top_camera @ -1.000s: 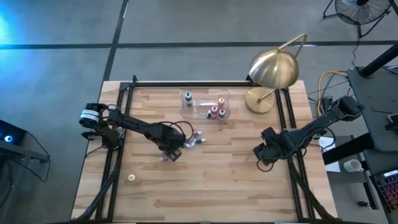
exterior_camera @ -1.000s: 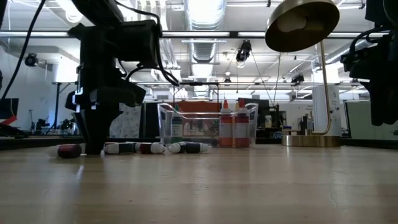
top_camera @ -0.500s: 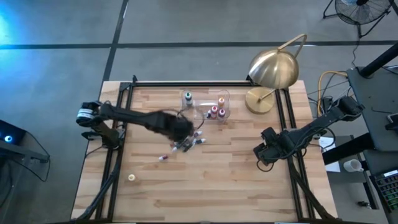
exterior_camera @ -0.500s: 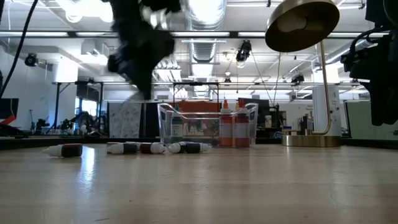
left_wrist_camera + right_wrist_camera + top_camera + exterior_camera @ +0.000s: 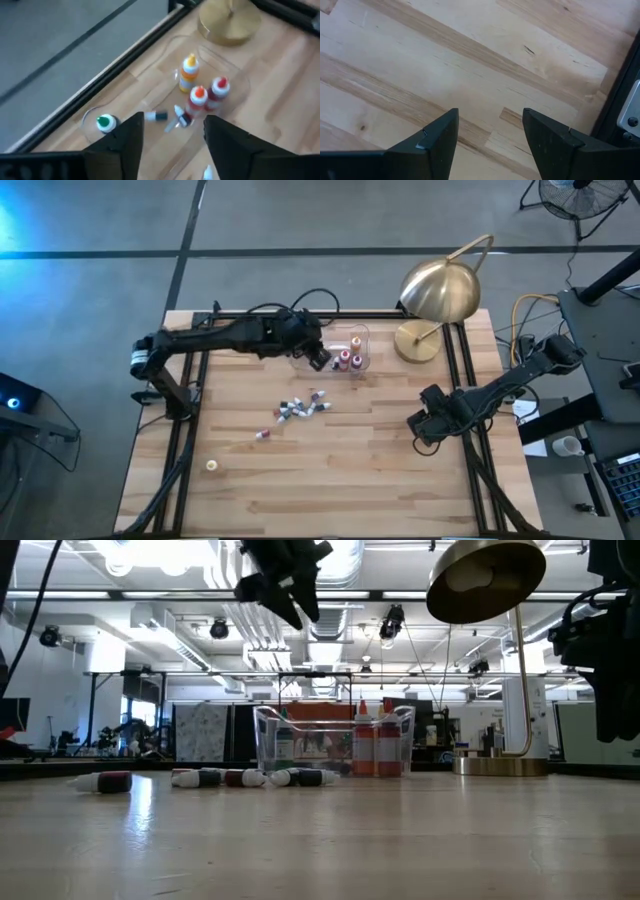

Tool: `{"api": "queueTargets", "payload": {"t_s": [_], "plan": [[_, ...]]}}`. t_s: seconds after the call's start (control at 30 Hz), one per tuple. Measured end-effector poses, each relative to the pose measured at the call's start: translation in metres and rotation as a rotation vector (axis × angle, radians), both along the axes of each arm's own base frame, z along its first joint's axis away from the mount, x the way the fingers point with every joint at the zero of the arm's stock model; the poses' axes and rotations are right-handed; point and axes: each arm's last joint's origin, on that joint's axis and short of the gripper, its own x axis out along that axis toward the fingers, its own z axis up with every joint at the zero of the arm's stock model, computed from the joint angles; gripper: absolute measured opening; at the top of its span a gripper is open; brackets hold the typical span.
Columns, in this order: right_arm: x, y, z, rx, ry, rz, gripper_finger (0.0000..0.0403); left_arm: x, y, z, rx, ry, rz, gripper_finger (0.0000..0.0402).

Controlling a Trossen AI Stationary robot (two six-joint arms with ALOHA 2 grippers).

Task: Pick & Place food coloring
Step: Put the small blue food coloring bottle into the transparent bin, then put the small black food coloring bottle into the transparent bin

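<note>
Butcher-block wood forms the table, with a brass lamp at its 1 o'clock corner. Toward 12 o'clock, a clear plastic tub holds several food coloring bottles standing upright (orange, red and green caps), and two more dark ones lie flat inside it. The left gripper hangs over the tub's near edge, fingers spread, nothing between them. More bottles lie scattered on the wood near the middle, with one stray toward 8 o'clock. The right gripper waits at 3 o'clock over bare wood, its claw spread and empty.
</note>
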Motion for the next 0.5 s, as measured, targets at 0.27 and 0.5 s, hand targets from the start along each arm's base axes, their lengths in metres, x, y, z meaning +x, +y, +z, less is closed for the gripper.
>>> {"api": "queueTargets", "payload": {"t_s": [0.27,0.5], "plan": [[0.000,0.000,0.000,-0.008,-0.003,-0.003,0.0214,-0.022,-0.056,-0.013,0.001,0.343,-0.505,0.0192],[0.000,-0.001,-0.001,-0.026,-0.008,-0.001,0.0214,-0.044,-0.090,-0.084,-0.389,0.603,-0.481,0.0192]]}}
